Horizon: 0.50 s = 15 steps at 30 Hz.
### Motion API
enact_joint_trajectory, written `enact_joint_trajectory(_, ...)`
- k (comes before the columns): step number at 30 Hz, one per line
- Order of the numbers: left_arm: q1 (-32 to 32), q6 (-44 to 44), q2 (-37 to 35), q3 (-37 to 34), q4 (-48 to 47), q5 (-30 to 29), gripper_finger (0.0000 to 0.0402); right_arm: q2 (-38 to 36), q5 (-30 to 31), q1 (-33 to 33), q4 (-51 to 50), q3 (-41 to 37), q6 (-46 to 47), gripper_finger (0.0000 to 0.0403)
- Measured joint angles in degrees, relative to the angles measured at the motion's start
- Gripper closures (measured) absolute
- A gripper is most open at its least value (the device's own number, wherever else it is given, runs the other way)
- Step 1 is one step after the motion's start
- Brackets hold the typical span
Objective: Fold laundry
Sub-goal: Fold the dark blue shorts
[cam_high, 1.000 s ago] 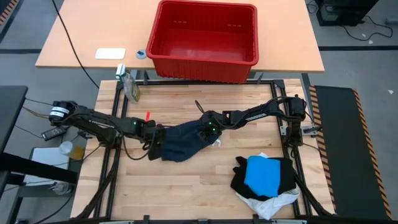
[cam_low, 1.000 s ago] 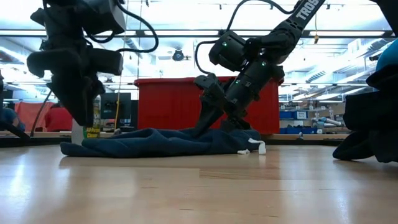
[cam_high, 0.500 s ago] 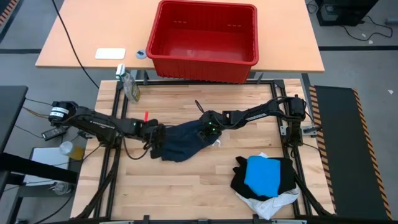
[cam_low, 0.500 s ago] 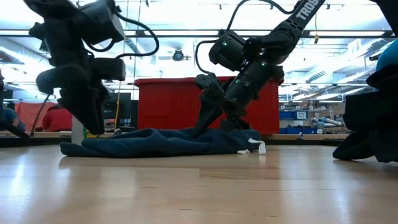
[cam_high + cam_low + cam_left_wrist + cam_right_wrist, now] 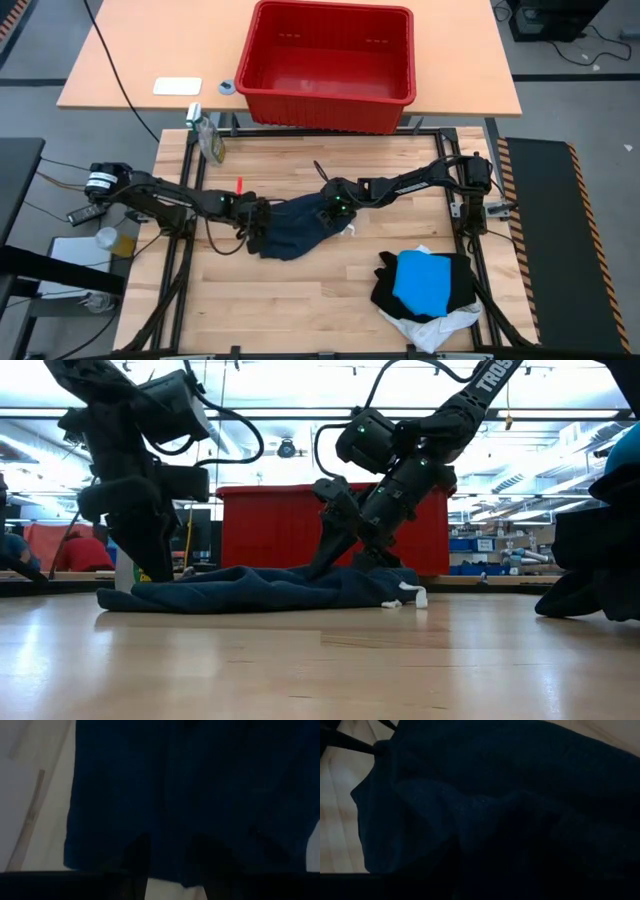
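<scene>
- High view: I see a dark navy garment (image 5: 295, 226) lying crumpled at the middle of the wooden surface (image 5: 300, 290), with both arms reaching in to it.
- My left pincer (image 5: 254, 218) sits at the garment's 9 o'clock edge; in the left wrist view its two fingers (image 5: 136, 855) stand apart over the navy cloth, and I cannot tell whether they grip it.
- My right pincer (image 5: 334, 207) is down at the garment's 2 o'clock corner; the right wrist view shows only dark folds, so I cannot tell its grip.
- A stack waits near 4 o'clock on the surface: bright blue garment (image 5: 428, 280) on top of a black one (image 5: 388, 292), a white one (image 5: 440, 325) beneath.
- The red basket (image 5: 330, 62) stands at 12 o'clock.
</scene>
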Motion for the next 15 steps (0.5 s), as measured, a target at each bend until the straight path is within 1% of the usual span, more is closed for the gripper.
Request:
enact_joint_trajectory(2, -0.03, -0.27, 0.07, -0.02, -0.42, 0.02, 0.0262, 0.0, 0.1, 0.0, 0.07, 0.0, 0.14, 0.0157)
enact_joint_trajectory(4, -0.03, -0.66, 0.32, -0.02, -0.51, 0.05, 0.0284, 0.0, 0.1, 0.0, 0.11, 0.0, 0.16, 0.0157)
enact_joint_trajectory(10, -0.03, -1.83, 0.99, -0.04, -0.67, 3.27, 0.0381, 0.0, 0.1, 0.0, 0.26, 0.0, 0.16, 0.0157)
enact_joint_trajectory(12, -0.03, -3.59, 0.97, 0.0, 0.02, 4.59, 0.0394, 0.0, 0.1, 0.0, 0.26, 0.0, 0.16, 0.0157)
enact_joint_trajectory(15, -0.07, -4.85, 0.43, 0.94, -0.71, 5.66, 0.0396, 0.0, 0.09, 0.0, 0.25, 0.0, 0.23, 0.0157)
